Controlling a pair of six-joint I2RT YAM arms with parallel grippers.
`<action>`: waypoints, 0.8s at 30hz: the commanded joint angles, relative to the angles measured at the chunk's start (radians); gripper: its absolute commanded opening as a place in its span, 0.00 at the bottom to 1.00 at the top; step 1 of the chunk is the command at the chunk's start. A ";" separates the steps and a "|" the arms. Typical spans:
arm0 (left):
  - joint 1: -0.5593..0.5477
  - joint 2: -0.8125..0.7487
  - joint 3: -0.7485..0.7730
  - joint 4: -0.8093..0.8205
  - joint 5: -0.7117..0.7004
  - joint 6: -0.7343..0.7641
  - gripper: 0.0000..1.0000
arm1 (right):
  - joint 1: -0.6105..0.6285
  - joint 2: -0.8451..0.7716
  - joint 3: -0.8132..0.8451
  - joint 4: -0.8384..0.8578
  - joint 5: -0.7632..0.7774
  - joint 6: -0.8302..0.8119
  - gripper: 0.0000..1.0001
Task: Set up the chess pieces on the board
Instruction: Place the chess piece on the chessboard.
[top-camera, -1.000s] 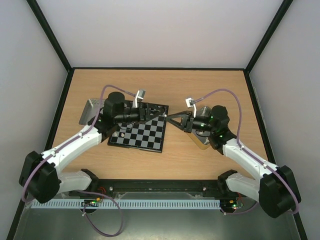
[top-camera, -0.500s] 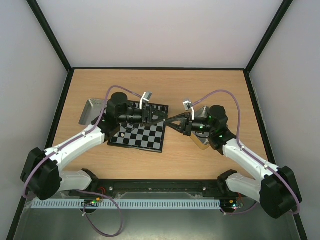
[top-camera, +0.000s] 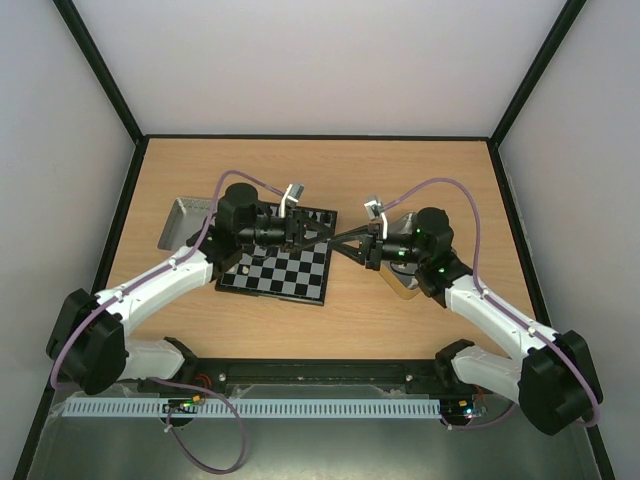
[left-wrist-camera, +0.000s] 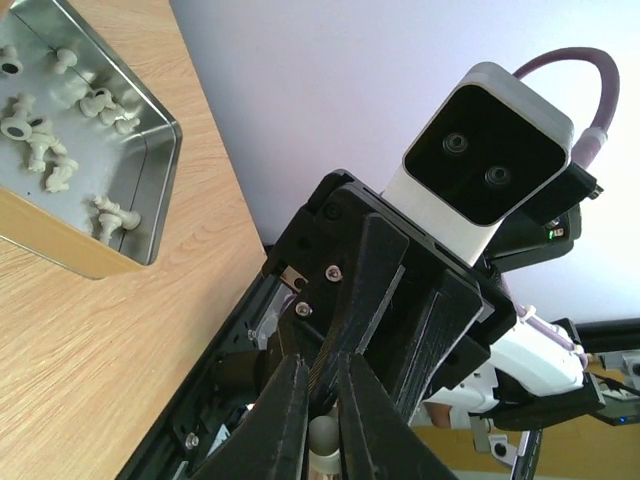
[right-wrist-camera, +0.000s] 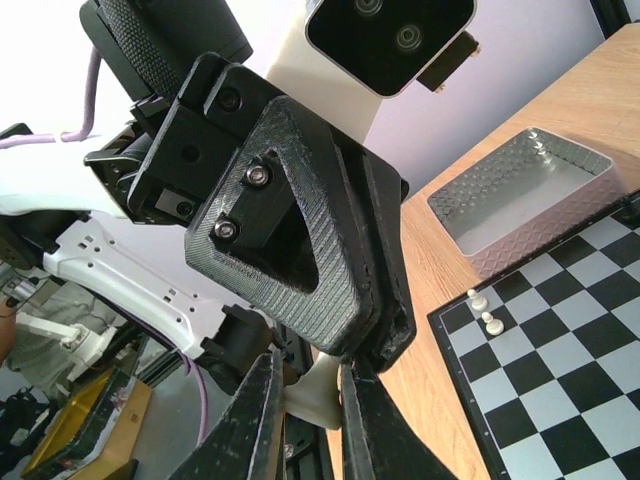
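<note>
Several cream pieces (left-wrist-camera: 105, 103) in gold-sided tin (left-wrist-camera: 60, 245), up-left of left claw (left-wrist-camera: 322, 375); it and right claw (right-wrist-camera: 310, 378) both clamp one held piece (right-wrist-camera: 315, 397).

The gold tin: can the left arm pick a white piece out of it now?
Probably not. The left tool is shut on a white piece, nose to nose with the right tool, whose arm hangs over the tin.

Top looks down on board (top-camera: 290, 275); wrist cameras (left-wrist-camera: 490, 150) closely face each other
</note>
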 joint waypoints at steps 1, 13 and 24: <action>-0.025 -0.012 0.018 0.030 0.056 0.011 0.03 | 0.009 0.017 0.036 -0.011 0.053 -0.019 0.12; 0.011 -0.135 0.037 -0.477 -0.599 0.385 0.02 | 0.010 -0.105 -0.008 -0.198 0.446 -0.024 0.74; -0.166 -0.136 -0.063 -0.759 -1.436 0.273 0.02 | 0.010 -0.070 -0.015 -0.246 0.704 0.047 0.75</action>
